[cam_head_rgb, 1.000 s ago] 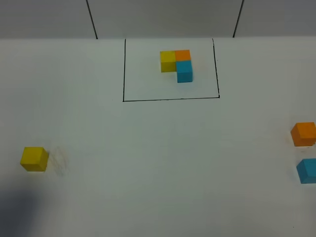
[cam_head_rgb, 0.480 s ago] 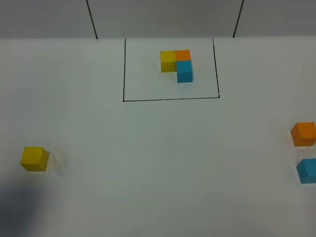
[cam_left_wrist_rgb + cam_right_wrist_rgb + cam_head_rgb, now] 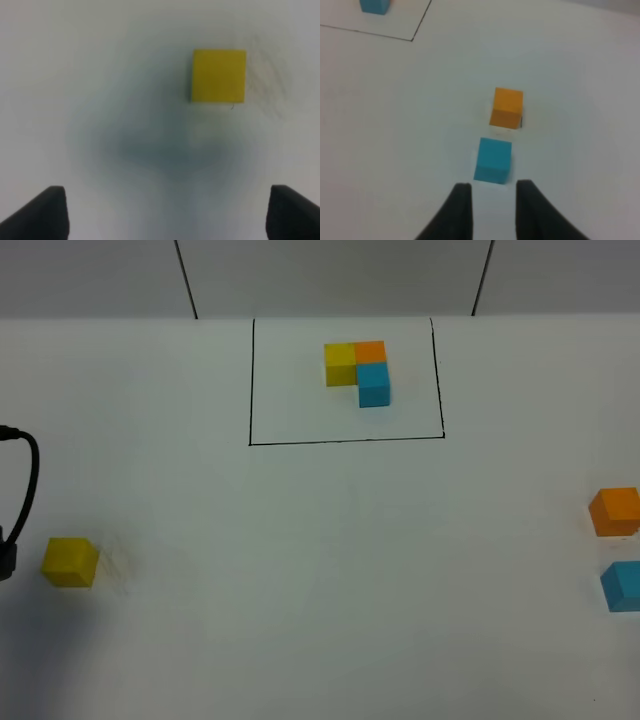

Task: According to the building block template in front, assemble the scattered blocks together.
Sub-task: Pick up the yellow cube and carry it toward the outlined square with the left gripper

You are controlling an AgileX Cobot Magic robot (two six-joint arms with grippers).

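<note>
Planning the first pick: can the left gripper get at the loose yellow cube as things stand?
Probably yes: the left gripper is open, and only bare table surrounds the yellow cube.

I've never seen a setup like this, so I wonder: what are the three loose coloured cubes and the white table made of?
The yellow cube, orange cube and light blue cube look like foam or painted wood: flat even colour, no glare, no grain. The table looks like smooth matte white board or laminate, with faint grey scuffs beside the yellow one.

three scattered blocks [image 3: 70,561], one framed three-cube template [image 3: 358,373]
</note>
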